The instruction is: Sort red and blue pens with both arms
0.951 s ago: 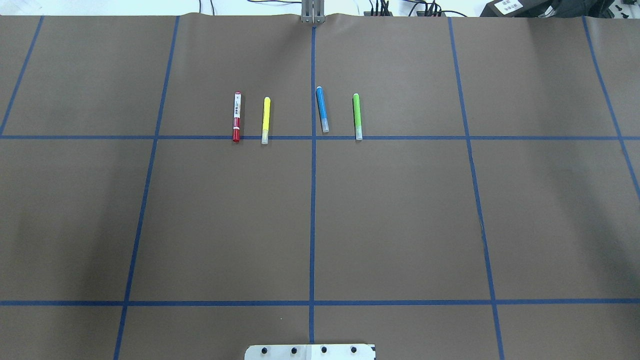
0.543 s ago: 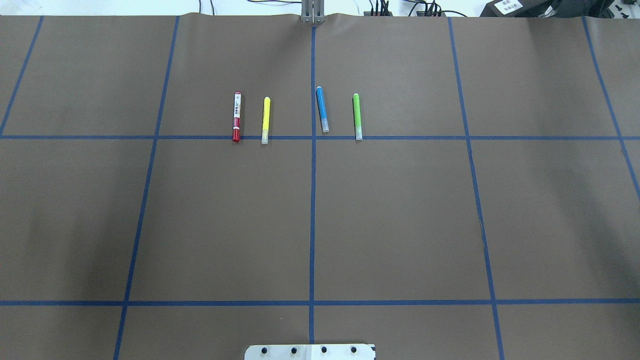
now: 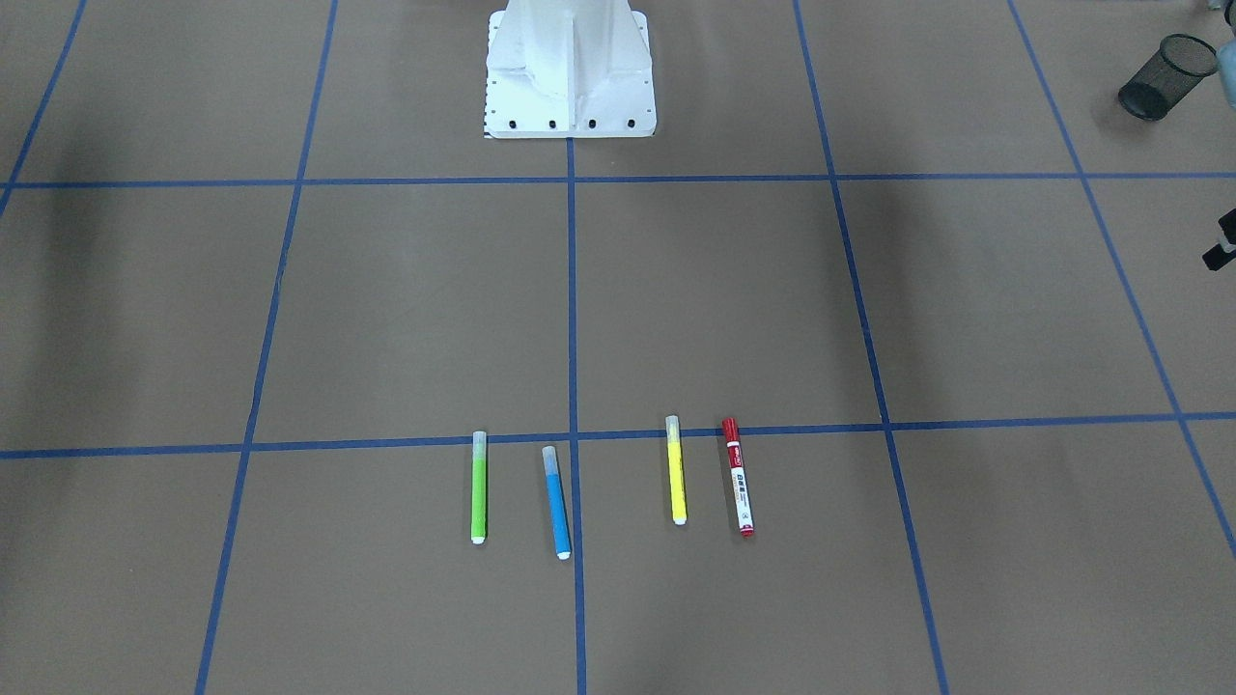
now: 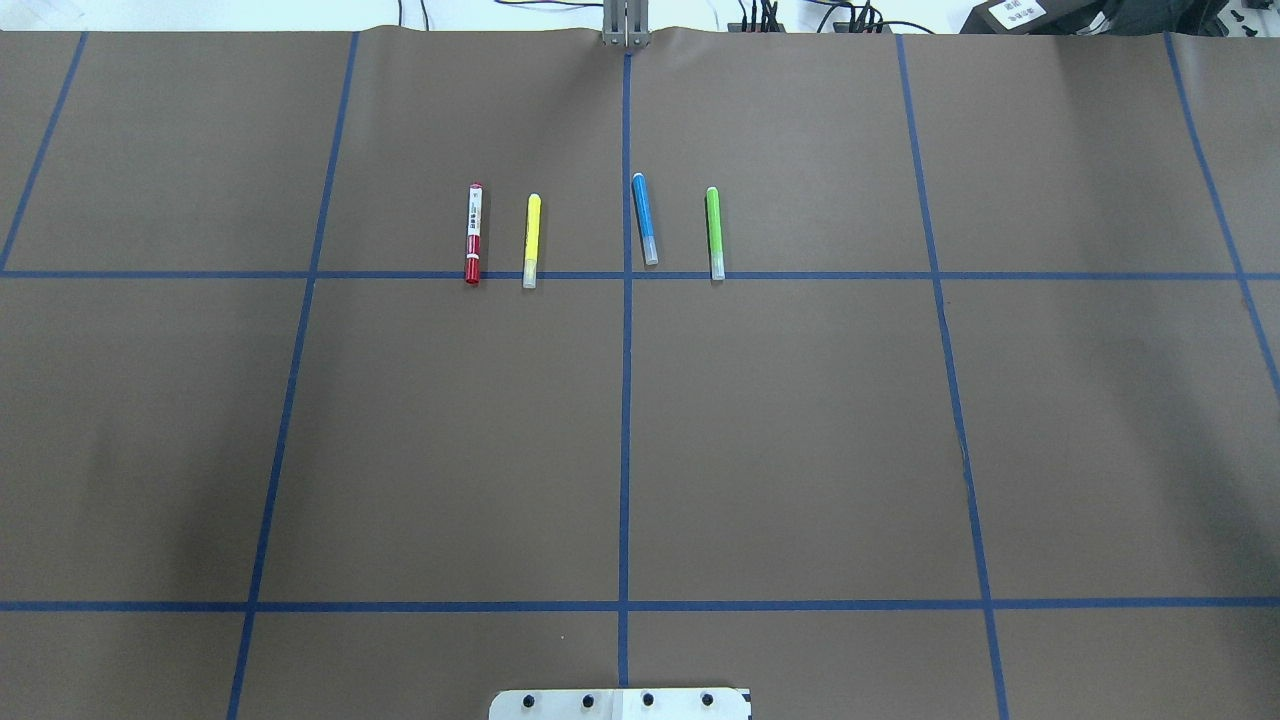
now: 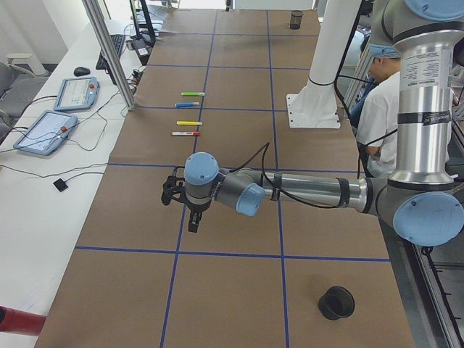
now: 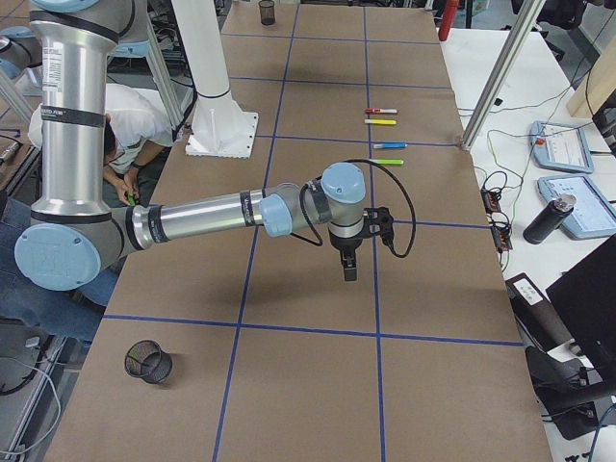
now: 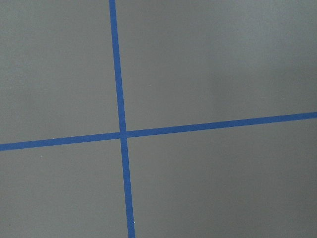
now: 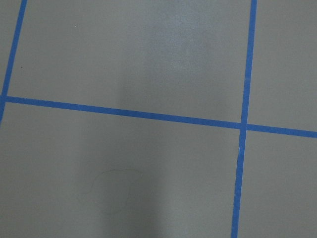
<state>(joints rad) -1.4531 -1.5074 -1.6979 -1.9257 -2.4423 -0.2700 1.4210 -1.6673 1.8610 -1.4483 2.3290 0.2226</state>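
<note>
The red pen and the blue pen lie parallel on the brown table cover, just beyond a blue tape line; they also show as the red pen and the blue pen in the front-facing view. Both grippers appear in the side views. My left gripper hangs over the table well short of the red pen. My right gripper hangs well short of the blue pen. Whether either is open or shut I cannot tell. Both wrist views hold only bare cover and tape.
A yellow marker lies between the two pens and a green marker lies right of the blue one. A black mesh cup lies tipped near the left arm's side; another mesh cup stands near the right arm. A person crouches behind the white robot base.
</note>
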